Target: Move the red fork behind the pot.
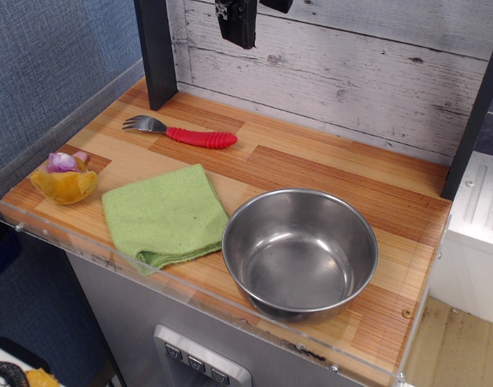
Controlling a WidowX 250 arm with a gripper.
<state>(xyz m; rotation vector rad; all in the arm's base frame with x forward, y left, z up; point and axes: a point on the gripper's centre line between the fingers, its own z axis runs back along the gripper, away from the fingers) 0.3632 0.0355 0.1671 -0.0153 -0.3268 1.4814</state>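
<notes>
The red fork point(182, 133) lies flat on the wooden counter at the back left, its silver tines pointing left and its ribbed red handle pointing right. The pot point(300, 252), a shiny steel bowl, stands empty at the front right, well apart from the fork. My gripper point(238, 22) hangs at the top edge, high above the counter and behind the fork's handle end. Only its dark lower part shows, so I cannot tell whether its jaws are open. Nothing shows in it.
A folded green cloth point(164, 214) lies front middle, touching the pot's left side. A yellow and purple toy point(64, 176) sits at the far left. A black post point(155, 53) stands back left, another point(476, 105) at the right. A grey plank wall point(351, 72) closes the back.
</notes>
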